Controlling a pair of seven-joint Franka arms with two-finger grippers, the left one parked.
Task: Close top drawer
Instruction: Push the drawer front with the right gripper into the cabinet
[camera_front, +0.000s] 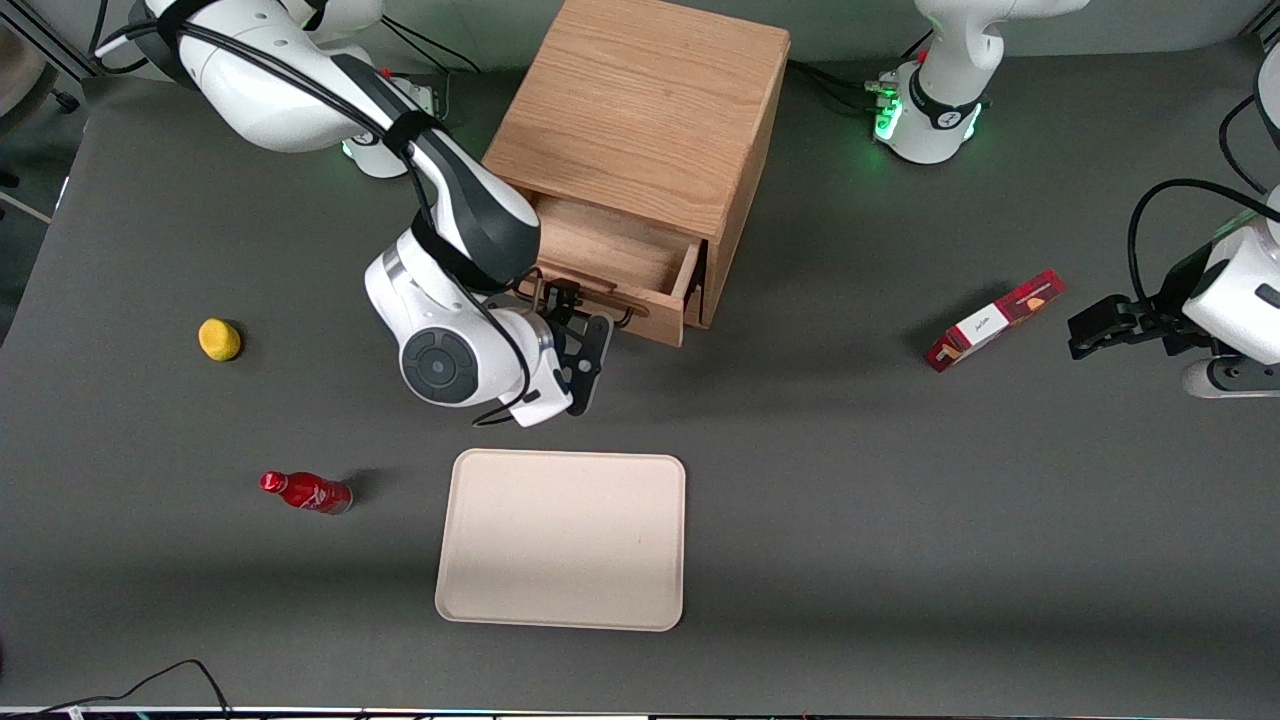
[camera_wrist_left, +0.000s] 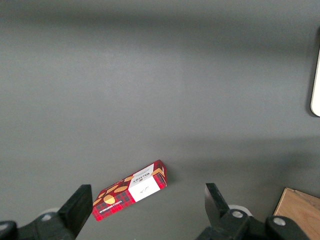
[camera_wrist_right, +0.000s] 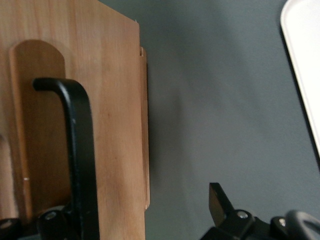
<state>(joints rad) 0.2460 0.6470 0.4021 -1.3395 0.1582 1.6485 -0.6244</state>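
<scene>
Nearest the front camera, a beige tray is lying on the bench. Above it, the gripper is sitting at the top drawer front, fingers apart, one finger off the wood and the other by the black handle. The drawer is standing partly out of the wooden cabinet. Risk: the contact looks off-centre, so a push is likely to skew the drawer and jam it, or the finger may snag the handle.
</scene>
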